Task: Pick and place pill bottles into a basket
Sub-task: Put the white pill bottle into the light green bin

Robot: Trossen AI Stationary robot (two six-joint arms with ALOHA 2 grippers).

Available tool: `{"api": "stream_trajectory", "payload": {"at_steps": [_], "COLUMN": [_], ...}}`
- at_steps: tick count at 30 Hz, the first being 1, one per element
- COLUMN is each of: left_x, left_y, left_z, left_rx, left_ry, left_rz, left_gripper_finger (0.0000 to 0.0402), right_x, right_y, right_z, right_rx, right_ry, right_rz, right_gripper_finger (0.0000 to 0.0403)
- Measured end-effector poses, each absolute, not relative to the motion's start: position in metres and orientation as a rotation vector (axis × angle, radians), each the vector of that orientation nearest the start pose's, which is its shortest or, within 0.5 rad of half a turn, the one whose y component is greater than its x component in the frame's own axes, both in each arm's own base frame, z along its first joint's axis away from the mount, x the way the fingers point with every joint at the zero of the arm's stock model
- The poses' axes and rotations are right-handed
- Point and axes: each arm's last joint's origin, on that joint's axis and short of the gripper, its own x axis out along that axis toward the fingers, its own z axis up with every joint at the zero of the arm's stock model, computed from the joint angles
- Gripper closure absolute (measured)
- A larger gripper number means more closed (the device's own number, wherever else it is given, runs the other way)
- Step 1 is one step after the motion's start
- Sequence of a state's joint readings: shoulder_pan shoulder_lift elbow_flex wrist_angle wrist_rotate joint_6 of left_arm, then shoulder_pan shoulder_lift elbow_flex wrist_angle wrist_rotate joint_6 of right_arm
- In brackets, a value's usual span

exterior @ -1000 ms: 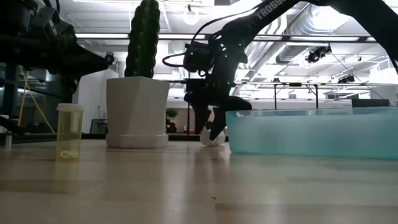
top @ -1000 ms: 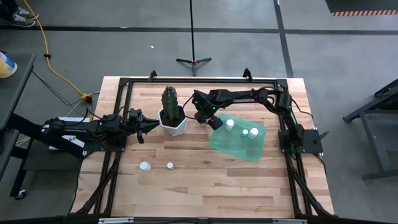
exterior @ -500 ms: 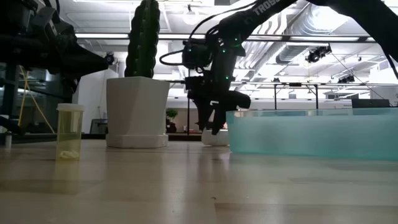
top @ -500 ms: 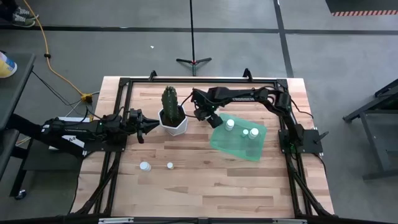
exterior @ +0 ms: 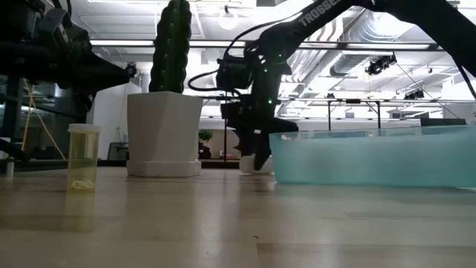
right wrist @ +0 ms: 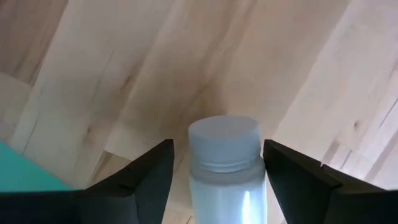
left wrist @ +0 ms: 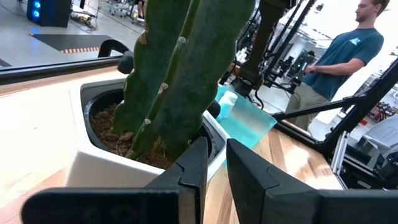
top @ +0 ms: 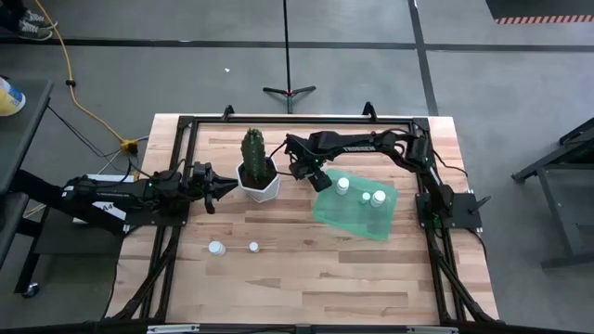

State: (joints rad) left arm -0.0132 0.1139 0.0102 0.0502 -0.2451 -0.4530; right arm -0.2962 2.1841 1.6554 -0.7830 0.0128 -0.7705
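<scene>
My right gripper (top: 303, 173) is open, low over the table between the plant pot (top: 259, 184) and the teal basket (top: 355, 217). Its fingers stand on either side of a white pill bottle (right wrist: 224, 163) lying on its side, without touching it. Three bottles (top: 342, 186) stand in the basket. Two more bottles (top: 216, 248) (top: 253, 247) stand on the table near the front left; one shows in the low view (exterior: 82, 158). My left gripper (top: 223, 186) is partly open and empty, just left of the pot.
The white faceted pot with the cactus (exterior: 172, 52) stands close to my right gripper's left side and right in front of my left gripper (left wrist: 211, 168). The basket's wall (exterior: 357, 160) is just right of the right gripper. A person (left wrist: 339, 62) stands beyond the table.
My right gripper has moved a little, and its fingers have tipped to point more straight down around the bottle. The bottle stays lying on the table.
</scene>
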Motion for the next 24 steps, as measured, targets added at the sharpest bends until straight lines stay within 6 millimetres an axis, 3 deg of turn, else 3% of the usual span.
{"api": "stream_trajectory", "payload": {"at_steps": [12,24], "left_x": [0.1034,0.1034], "left_y": [0.0057,0.0057], "left_z": [0.1627,0.1627], "left_rx": [-0.446,-0.448], "left_ry": [-0.001,-0.001], "left_rz": [0.240,0.240], "left_gripper_finger": [0.0305,0.0305], "right_x": [0.4204,0.4196], "right_y": [-0.1278,-0.1273], "right_z": [0.1534,0.1536], "right_rx": [-0.460,-0.458], "right_ry": [1.314,1.340], "right_rz": [0.240,0.208], "right_gripper_finger": [0.0230,0.0238]}}
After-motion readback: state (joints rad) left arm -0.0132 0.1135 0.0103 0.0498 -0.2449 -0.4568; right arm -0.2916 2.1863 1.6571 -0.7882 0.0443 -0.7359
